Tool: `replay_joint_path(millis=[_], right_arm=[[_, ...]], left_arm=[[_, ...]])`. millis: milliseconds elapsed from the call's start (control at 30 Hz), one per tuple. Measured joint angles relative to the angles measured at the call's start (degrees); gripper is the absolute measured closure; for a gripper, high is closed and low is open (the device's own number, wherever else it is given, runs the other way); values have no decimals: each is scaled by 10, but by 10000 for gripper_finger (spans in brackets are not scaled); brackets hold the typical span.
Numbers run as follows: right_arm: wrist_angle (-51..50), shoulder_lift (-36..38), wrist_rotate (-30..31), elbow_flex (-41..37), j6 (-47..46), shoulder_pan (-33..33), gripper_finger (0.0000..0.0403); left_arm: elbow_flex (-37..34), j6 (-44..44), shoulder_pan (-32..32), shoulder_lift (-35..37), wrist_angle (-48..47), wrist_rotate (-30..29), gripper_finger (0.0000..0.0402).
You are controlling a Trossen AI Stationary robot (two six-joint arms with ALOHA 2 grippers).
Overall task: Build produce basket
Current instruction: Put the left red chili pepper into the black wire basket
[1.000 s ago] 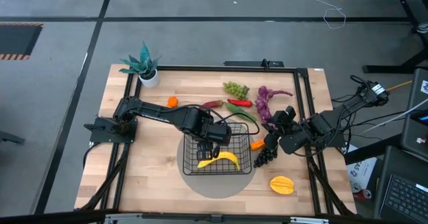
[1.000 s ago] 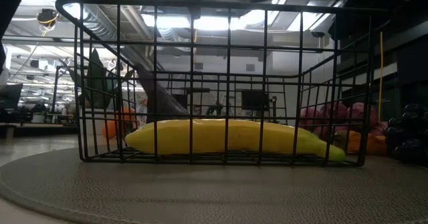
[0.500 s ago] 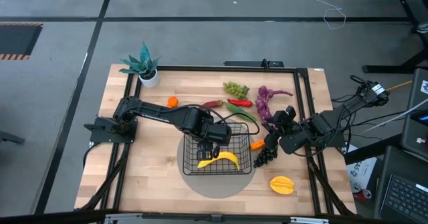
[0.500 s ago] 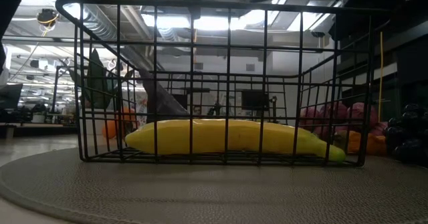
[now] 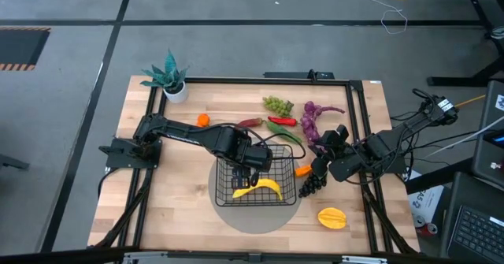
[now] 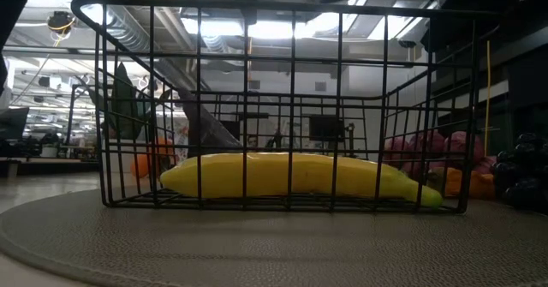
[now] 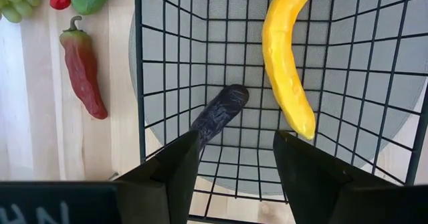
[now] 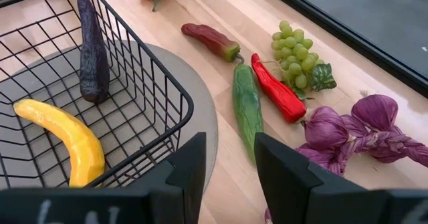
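Observation:
The black wire basket (image 5: pixel 256 172) stands on a round grey mat at the table's middle. A yellow banana (image 7: pixel 284 57) lies on the basket's floor. A dark purple eggplant (image 7: pixel 219 112) stands slanted in the basket, its lower end on the floor and its upper end against a wall (image 6: pixel 201 120). My left gripper (image 7: pixel 235 136) hangs open above the basket, pointing down, with nothing between its fingers. My right gripper (image 8: pixel 229 138) is open to the right of the basket, above the table, and touches nothing. Dark grapes (image 5: pixel 311 184) lie just near of it.
On the wood behind and right of the basket lie a dark red pepper (image 8: pixel 210 40), a cucumber (image 8: pixel 247 110), a red pepper (image 8: pixel 277 90), green grapes (image 8: pixel 297 53) and purple produce (image 8: pixel 354 127). An orange (image 5: pixel 202 120), a starfruit (image 5: pixel 331 217) and a potted plant (image 5: pixel 169 79) stand farther off.

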State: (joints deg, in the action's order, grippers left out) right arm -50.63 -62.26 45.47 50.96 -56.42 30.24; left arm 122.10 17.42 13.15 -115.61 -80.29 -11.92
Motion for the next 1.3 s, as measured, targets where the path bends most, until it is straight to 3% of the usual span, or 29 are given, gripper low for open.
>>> replay_joint_path(millis=[300, 833, 1200, 1300], right_arm=[[0, 0, 0, 0, 0, 0, 272], [-9, 0, -20, 0, -3, 0, 272], [-5, 0, -22, 0, -5, 0, 272], [-1, 0, -22, 0, -5, 0, 272]], left_arm=[[0, -88, -22, 2, -99, -23, 215], [0, -211, -166, 4, -97, -24, 215], [-27, -296, -257, 44, -97, 36, 215], [-38, -328, -295, 54, -95, 92, 215]])
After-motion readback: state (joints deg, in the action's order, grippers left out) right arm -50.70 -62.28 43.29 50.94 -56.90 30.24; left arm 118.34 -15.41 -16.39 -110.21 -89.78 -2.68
